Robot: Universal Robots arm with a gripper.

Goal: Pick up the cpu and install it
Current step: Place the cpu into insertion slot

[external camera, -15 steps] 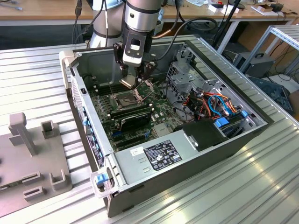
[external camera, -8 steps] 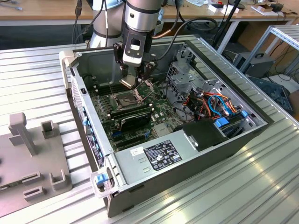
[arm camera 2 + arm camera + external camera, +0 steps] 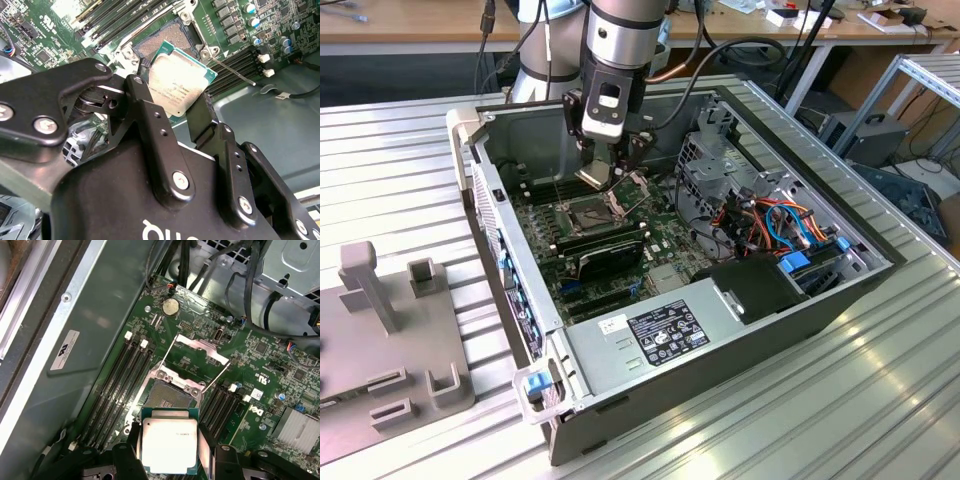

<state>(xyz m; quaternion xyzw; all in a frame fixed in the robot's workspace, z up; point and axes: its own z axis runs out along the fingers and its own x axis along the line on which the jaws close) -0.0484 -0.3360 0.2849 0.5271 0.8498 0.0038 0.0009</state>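
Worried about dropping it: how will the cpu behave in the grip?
Probably stiff: the cpu sits flat though the gripper pinches just two edges. Thin, so likely light. Its smooth metal top looks slippery; it might twist or slip.

Ribbed silver metal table (image 3: pixel 880 400); an open computer case (image 3: pixel 740 372) lies on its side upon it; a grey fixture block (image 3: pixel 390 350) rests apart from the case, toward the exterior view's left.

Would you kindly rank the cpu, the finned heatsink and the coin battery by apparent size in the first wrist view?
Largest: cpu, though it is nearest the camera.
Then finned heatsink, partly cut off.
Smallest: coin battery.
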